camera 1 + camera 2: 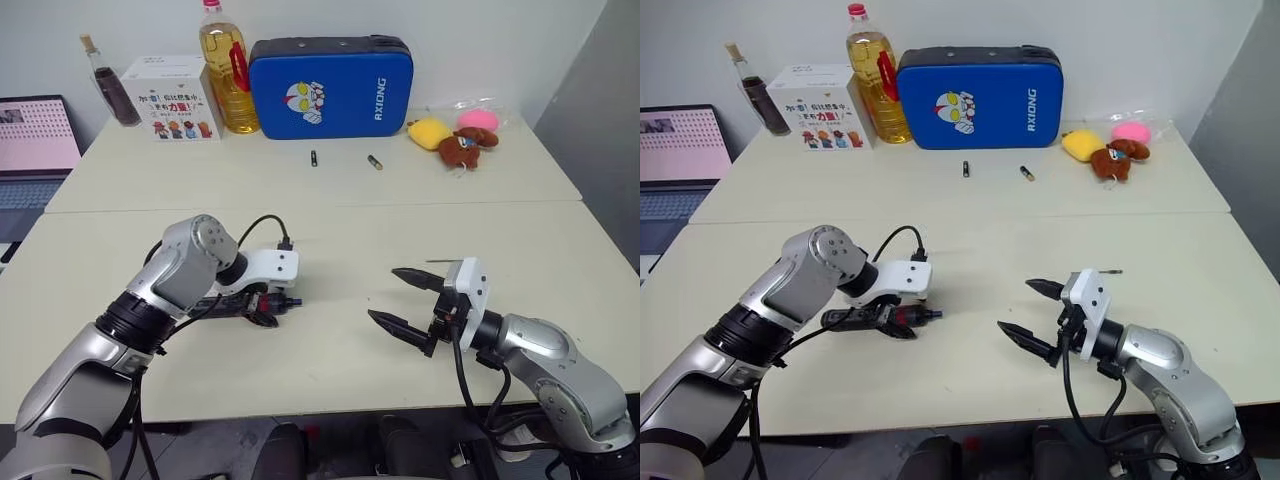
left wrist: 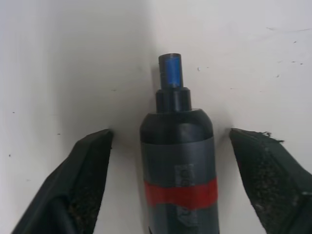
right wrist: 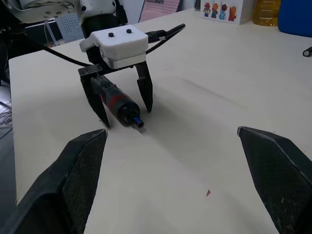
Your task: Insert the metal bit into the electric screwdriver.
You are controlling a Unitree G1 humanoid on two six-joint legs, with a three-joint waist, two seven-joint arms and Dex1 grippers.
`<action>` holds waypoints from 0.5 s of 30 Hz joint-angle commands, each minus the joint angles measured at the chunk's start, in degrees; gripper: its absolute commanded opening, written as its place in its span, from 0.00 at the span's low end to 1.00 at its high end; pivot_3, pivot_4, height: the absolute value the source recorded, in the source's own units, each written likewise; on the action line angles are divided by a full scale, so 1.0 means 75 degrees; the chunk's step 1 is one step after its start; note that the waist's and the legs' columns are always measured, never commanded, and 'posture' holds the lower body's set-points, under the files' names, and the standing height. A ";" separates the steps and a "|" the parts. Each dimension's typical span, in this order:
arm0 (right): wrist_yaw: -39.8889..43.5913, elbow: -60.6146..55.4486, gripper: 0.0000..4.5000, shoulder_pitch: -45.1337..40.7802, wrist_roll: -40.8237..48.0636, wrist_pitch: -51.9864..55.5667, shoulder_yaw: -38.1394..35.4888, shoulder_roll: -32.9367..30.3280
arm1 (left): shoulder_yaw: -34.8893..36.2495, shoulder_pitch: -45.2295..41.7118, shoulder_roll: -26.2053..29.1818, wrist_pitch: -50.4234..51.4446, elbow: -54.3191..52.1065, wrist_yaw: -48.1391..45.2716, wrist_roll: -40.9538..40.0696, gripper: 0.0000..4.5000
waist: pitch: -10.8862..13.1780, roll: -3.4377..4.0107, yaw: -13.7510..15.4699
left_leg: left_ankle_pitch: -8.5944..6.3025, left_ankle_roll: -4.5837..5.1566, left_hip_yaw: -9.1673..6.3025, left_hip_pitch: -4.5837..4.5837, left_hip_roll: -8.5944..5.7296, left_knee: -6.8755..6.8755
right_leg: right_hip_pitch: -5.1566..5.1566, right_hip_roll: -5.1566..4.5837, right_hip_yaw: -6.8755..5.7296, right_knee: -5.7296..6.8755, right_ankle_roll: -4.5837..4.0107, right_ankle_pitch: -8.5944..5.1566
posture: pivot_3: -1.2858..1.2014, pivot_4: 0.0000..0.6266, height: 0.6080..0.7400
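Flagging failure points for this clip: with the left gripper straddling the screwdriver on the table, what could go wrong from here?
1. The left gripper's fingers flank the screwdriver without touching; an uneven close could roll it or grip it skewed.
2. The thin metal bit lies on the table right behind the open right gripper; an arm movement could knock it away.
3. Being so thin and flat on the table, the bit may slip from the fingers.

Bare cream tabletop [image 1: 340, 215] across frame centre, wide lane between left gripper [image 3: 122, 105] and right gripper [image 1: 400, 297]. Left gripper's fingers straddle the dark pen-shaped screwdriver with red band [image 2: 178, 165], gaps both sides. Clutter confined to top edge: blue zip case [image 1: 330, 87], two short dark cylinders [image 1: 314, 158].
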 commanded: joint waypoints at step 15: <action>0.0382 -0.0351 1.00 -0.0008 0.0085 -0.0051 -0.0034 -0.0312 | 0.0055 0.0479 0.0118 0.0049 -0.0061 0.0032 0.0014 0.37 | -0.0001 0.0003 -0.0065 | 0.0000 0.0000 -0.0005 0.0001 0.0001 -0.0002 | 0.0000 0.0001 0.0001 0.0003 -0.0002 -0.0001 | 0.52 0.24 1.00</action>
